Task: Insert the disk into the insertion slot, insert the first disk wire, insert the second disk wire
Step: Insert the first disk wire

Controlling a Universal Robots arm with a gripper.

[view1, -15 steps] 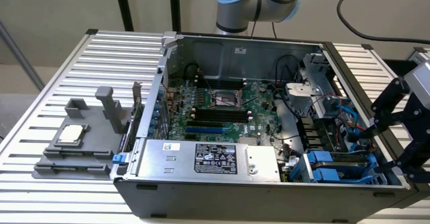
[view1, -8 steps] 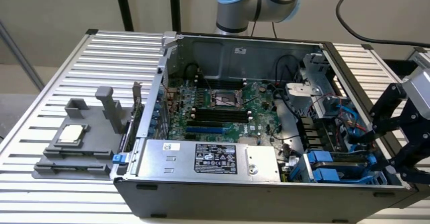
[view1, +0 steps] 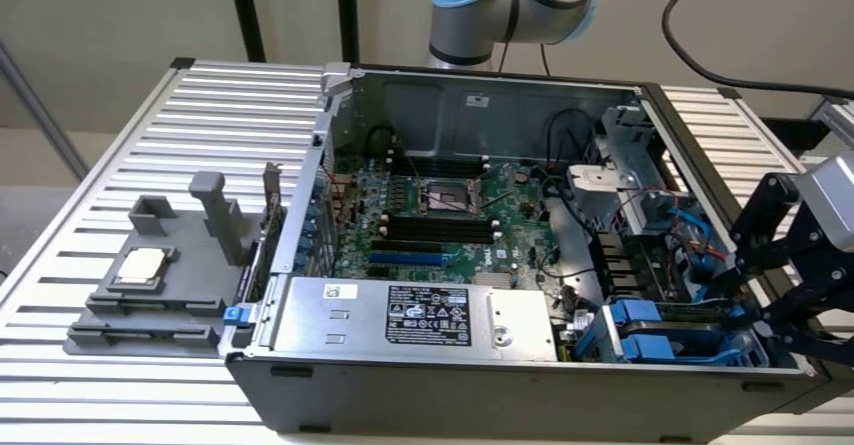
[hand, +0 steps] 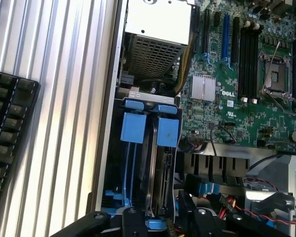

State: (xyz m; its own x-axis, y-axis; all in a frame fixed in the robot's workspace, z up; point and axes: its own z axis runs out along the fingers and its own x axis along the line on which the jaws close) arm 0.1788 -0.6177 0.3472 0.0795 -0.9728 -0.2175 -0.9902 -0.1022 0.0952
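Hovering at the lower right of the exterior view, the gripper (hand: 165, 223) sits over the end of the disk (hand: 157, 173), which stands edge-on in the slot (view1: 627, 317). Whether it clamps the disk cannot be told. A skewed push could jam the disk on its rails or snag the loose wires (hand: 239, 210) just beside it. There are one disk, two slots and two blue tabs (hand: 133, 127).
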